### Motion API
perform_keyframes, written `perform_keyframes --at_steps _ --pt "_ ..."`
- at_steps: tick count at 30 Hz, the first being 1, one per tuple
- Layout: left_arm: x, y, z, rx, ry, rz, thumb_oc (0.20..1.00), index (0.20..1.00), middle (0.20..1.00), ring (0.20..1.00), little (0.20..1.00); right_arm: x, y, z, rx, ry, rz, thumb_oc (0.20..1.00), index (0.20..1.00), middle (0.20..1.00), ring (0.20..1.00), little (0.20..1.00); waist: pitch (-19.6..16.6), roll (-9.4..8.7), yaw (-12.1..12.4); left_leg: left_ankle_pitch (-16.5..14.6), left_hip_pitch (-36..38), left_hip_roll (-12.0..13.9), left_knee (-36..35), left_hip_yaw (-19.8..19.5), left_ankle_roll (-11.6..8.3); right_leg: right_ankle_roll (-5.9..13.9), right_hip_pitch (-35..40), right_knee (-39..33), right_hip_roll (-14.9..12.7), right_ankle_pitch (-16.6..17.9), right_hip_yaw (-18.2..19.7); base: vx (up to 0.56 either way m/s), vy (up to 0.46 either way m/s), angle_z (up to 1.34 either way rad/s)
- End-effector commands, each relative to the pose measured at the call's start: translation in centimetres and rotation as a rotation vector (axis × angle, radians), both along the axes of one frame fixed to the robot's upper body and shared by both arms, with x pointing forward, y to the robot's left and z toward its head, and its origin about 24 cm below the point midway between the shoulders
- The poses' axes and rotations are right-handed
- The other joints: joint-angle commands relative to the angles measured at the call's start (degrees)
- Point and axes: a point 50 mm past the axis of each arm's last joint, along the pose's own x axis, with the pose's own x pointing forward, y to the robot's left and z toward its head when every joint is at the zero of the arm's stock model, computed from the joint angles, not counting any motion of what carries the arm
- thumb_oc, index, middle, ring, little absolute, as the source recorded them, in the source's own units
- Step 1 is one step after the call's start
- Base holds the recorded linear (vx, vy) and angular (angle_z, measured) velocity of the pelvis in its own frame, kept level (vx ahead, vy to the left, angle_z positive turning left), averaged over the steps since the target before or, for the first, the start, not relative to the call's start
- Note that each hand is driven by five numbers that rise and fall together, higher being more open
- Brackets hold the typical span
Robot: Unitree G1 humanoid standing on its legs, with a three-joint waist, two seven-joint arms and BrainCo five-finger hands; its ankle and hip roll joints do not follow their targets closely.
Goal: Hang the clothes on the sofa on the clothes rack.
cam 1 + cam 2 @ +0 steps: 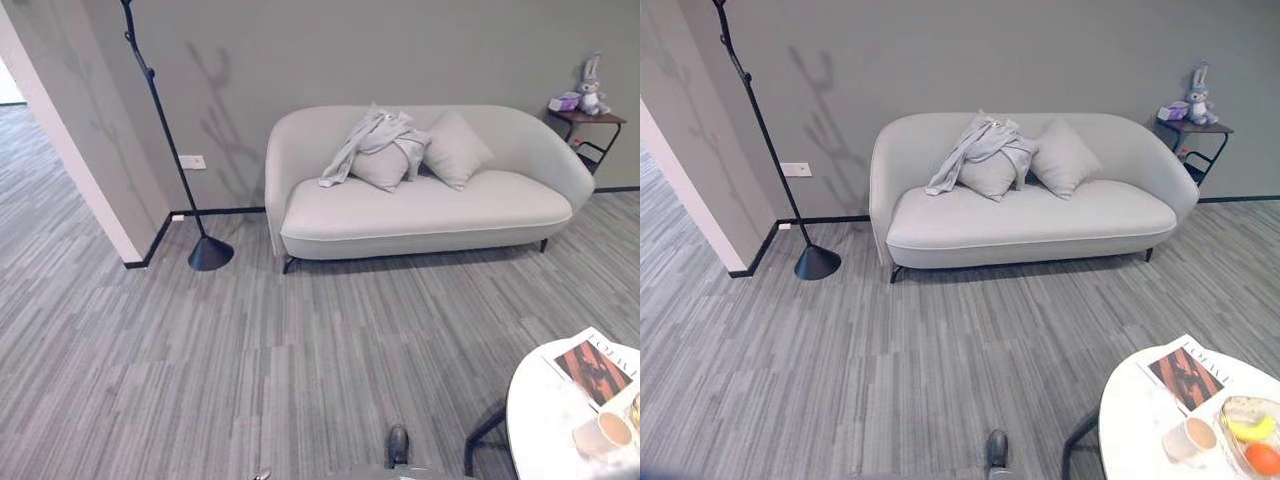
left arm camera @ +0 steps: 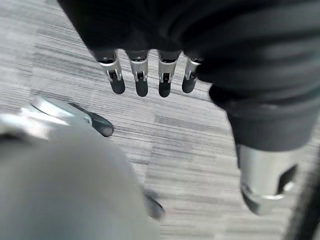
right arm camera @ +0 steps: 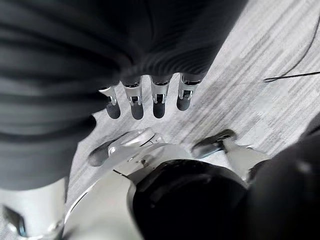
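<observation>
Left wrist view shows the left hand (image 2: 150, 75) empty, fingers hanging straight above the grey striped carpet (image 2: 200, 165); the right hand (image 3: 145, 95) hangs equally slack and empty. Nearby stands a round white table (image 1: 1140, 420) carrying a magazine (image 1: 1188, 374) whose cover lettering is large and partly legible. Farther off, the pale grey garment (image 1: 372, 135) lies draped over a cushion on the light grey sofa (image 1: 430, 215), untouched. The black coat rack (image 1: 165, 130) stands bare: everything remains to do.

My head eyes look down from well back, both sharing the sofa (image 1: 430, 205), clothes rack (image 1: 765, 140) and round table (image 1: 1140, 420); my wrist cams face the floor (image 2: 200, 150), close along each hand
</observation>
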Motion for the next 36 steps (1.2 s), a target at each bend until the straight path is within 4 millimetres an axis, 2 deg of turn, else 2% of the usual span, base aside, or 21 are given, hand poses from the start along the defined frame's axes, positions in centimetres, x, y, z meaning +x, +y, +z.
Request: perform_keyframes --at_steps 1,3,6,8,11,12,13,15,16,17,18,20,22,23,24,25,29,30,32,35,36 --pt "0.6 -0.2 0.0 -0.017 -0.006 -0.031 1.000 1.000 1.000 1.000 1.000 -1.0 0.8 0.0 0.041 0.049 -0.008 1.000 1.000 1.000 1.000 1.000 -0.53 0.99 -0.93 1.98 -0.50 2.91 0.10 2.80 -5.61 3.58 1.69 0.89 -0.54 6.97 0.05 0.46 -0.118 0.41" --pt "0.1 0.0 0.1 -0.010 0.013 -0.052 1.000 1.000 1.000 1.000 1.000 -1.8 0.9 0.0 0.047 0.068 -0.014 1.000 1.000 1.000 1.000 1.000 -1.58 0.11 -1.49 1.00 0.27 3.92 0.13 1.05 -6.34 2.98 3.82 1.39 -0.13 7.53 1.10 0.45 -0.147 1.24" --pt "-0.3 -0.2 0.0 -0.016 0.028 -0.076 1.000 1.000 1.000 1.000 1.000 -2.3 0.8 0.0 0.044 0.091 0.018 1.000 1.000 1.000 1.000 1.000 -2.83 1.22 -1.91 1.49 2.09 7.73 -0.27 0.96 -7.72 2.03 2.42 6.13 2.03 5.66 1.12 0.44 -0.165 1.01" --pt "-0.2 -0.3 0.0 -0.014 0.028 -0.084 1.000 1.000 1.000 1.000 1.000 -2.3 0.7 0.0 0.041 0.096 0.048 1.000 1.000 1.000 1.000 1.000 -3.09 2.32 -1.82 4.41 0.96 10.37 2.87 0.84 -9.25 0.61 2.00 10.18 3.52 2.35 -0.40 0.41 -0.170 0.01" --pt "-0.1 0.0 0.0 0.004 0.026 -0.078 1.000 1.000 1.000 1.000 1.000 -1.8 0.4 0.0 0.015 0.084 0.080 1.000 1.000 1.000 1.000 1.000 -3.39 2.53 -1.63 11.60 -2.59 11.78 9.94 0.81 -11.01 -0.94 4.54 10.24 5.22 -0.15 -1.87 0.38 -0.177 0.15" --pt "0.6 0.0 0.0 0.011 0.007 -0.091 1.000 1.000 1.000 1.000 1.000 -1.6 0.1 0.0 -0.001 0.079 0.099 1.000 1.000 1.000 1.000 1.000 -3.24 1.60 -1.41 16.85 -5.93 11.67 18.12 2.22 -11.87 -2.43 7.85 9.05 5.82 -1.02 -2.27 0.35 -0.175 0.18" --pt "0.6 0.0 0.0 0.011 0.007 -0.091 1.000 1.000 1.000 1.000 1.000 -1.6 0.1 0.0 -0.001 0.079 0.099 1.000 1.000 1.000 1.000 1.000 -3.21 1.61 -1.42 16.74 -6.03 11.67 18.34 2.19 -11.86 -2.42 7.88 9.02 5.83 -0.99 -2.29 0.36 -0.195 0.17" --pt "1.6 -0.1 0.0 0.020 -0.024 -0.116 1.000 1.000 1.000 1.000 1.000 -1.1 -0.2 0.1 -0.024 0.068 0.114 1.000 1.000 1.000 1.000 1.000 -2.29 0.07 -0.86 20.67 -11.96 11.60 29.62 4.63 -10.86 -4.24 11.14 6.96 6.13 -1.63 -2.13 0.27 -0.209 0.05" --pt "2.8 -0.2 0.0 0.030 -0.061 -0.153 1.000 1.000 1.000 1.000 1.000 -0.1 -0.7 0.1 -0.052 0.046 0.142 1.000 1.000 1.000 1.000 1.000 -1.29 -1.91 -0.32 19.45 -16.19 13.60 35.92 10.19 -8.15 -5.74 13.64 5.58 5.66 -2.40 -1.64 0.32 -0.267 0.03" --pt "3.2 -0.3 0.0 0.031 -0.075 -0.149 1.000 1.000 1.000 1.000 1.000 0.3 -1.0 0.2 -0.061 0.040 0.148 1.000 1.000 1.000 1.000 1.000 -0.87 -2.33 0.09 17.49 -18.48 14.54 37.04 12.63 -7.51 -5.83 14.64 5.20 5.41 -2.86 -1.56 0.25 -0.196 -0.01" --pt "3.2 -0.3 0.0 0.031 -0.075 -0.149 1.000 1.000 1.000 1.000 1.000 0.3 -1.0 0.2 -0.061 0.040 0.147 1.000 1.000 1.000 1.000 1.000 -0.77 -2.16 0.22 17.22 -18.48 14.73 37.37 12.71 -7.49 -5.81 14.71 5.21 5.59 -2.87 -1.47 0.15 -0.063 -0.22" --pt "3.5 -0.3 0.1 0.027 -0.095 -0.092 1.000 1.000 1.000 1.000 1.000 0.5 -1.2 0.2 -0.067 0.039 0.148 1.000 1.000 1.000 1.000 1.000 -0.06 -2.56 1.72 12.64 -22.69 13.34 36.15 15.40 -6.86 -5.73 16.87 4.60 5.29 -3.72 -0.41 0.21 -0.004 -0.27" --pt "2.8 -0.2 0.0 0.028 -0.084 -0.024 1.000 1.000 1.000 1.000 1.000 0.4 -1.1 0.2 -0.060 0.031 0.169 1.000 1.000 1.000 1.000 1.000 0.47 -2.13 2.80 11.22 -27.68 9.11 26.75 14.42 -7.59 -5.74 19.37 3.99 5.36 -5.67 0.39 0.37 0.079 -0.26" --pt "2.5 -0.1 0.0 0.026 -0.074 -0.026 1.000 1.000 1.000 1.000 1.000 0.2 -0.8 0.1 -0.053 0.030 0.189 1.000 1.000 1.000 1.000 1.000 0.66 -1.25 3.24 13.61 -28.63 6.11 17.06 12.87 -8.07 -5.81 21.34 3.63 6.61 -7.11 0.92 0.46 0.086 -0.12" --pt "2.3 -0.1 0.0 0.022 -0.067 -0.033 1.000 1.000 1.000 1.000 1.000 0.0 -0.6 0.1 -0.048 0.034 0.195 1.000 1.000 1.000 1.000 1.000 0.58 -0.57 3.46 16.00 -29.03 4.97 12.84 12.08 -8.32 -6.00 22.52 3.36 7.65 -7.72 1.46 0.67 0.095 -0.16" --pt "1.9 -0.2 0.0 0.009 -0.058 -0.017 1.000 1.000 1.000 1.000 1.000 -1.2 0.0 0.0 -0.012 0.071 0.167 1.000 1.000 1.000 1.000 1.000 1.19 1.53 4.70 22.01 -33.50 2.25 3.25 10.32 -9.13 -7.10 25.80 3.59 10.98 -10.41 4.04 0.49 0.051 -0.29" --pt "1.4 0.2 0.1 0.016 -0.048 0.019 1.000 1.000 1.000 1.000 1.000 -1.6 -0.1 0.1 -0.010 0.081 0.146 1.000 1.000 1.000 1.000 1.000 1.54 1.74 5.71 23.64 -34.77 1.04 -0.01 10.86 -9.42 -7.55 27.89 4.99 11.97 -12.80 6.21 0.45 0.082 -0.90" --pt "-0.4 0.4 0.1 0.007 0.000 0.053 1.000 1.000 1.000 1.000 1.000 -1.9 0.2 0.0 -0.002 0.080 0.169 1.000 1.000 1.000 1.000 1.000 -0.21 1.77 6.86 25.15 -33.91 1.25 2.09 8.87 -7.84 -7.48 30.82 7.57 12.74 -15.74 10.40 0.70 0.217 -1.29" --pt "-0.2 0.5 0.1 0.011 -0.007 0.044 1.000 1.000 1.000 1.000 1.000 -2.4 0.5 0.0 0.009 0.096 0.170 1.000 1.000 1.000 1.000 1.000 -1.06 0.84 6.55 24.74 -33.76 1.01 4.22 8.72 -7.09 -6.98 31.28 8.75 11.64 -16.47 10.64 0.60 0.194 -0.81" --pt "0.1 0.4 0.1 0.014 -0.004 -0.059 1.000 1.000 1.000 1.000 1.000 -2.4 0.8 -0.1 0.023 0.093 0.194 1.000 1.000 1.000 1.000 1.000 -3.04 -0.71 5.99 22.39 -31.88 0.69 5.27 10.71 -5.73 -4.47 30.67 12.65 9.60 -12.81 10.71 0.43 0.169 -0.72" --pt "0.2 0.4 0.1 0.017 0.000 -0.123 1.000 1.000 1.000 1.000 1.000 -2.3 0.7 -0.1 0.017 0.089 0.218 1.000 1.000 1.000 1.000 1.000 -3.79 -1.34 5.54 20.67 -29.69 0.01 4.50 12.10 -4.79 -2.46 29.28 16.85 8.59 -8.53 10.26 0.32 0.142 -0.07"
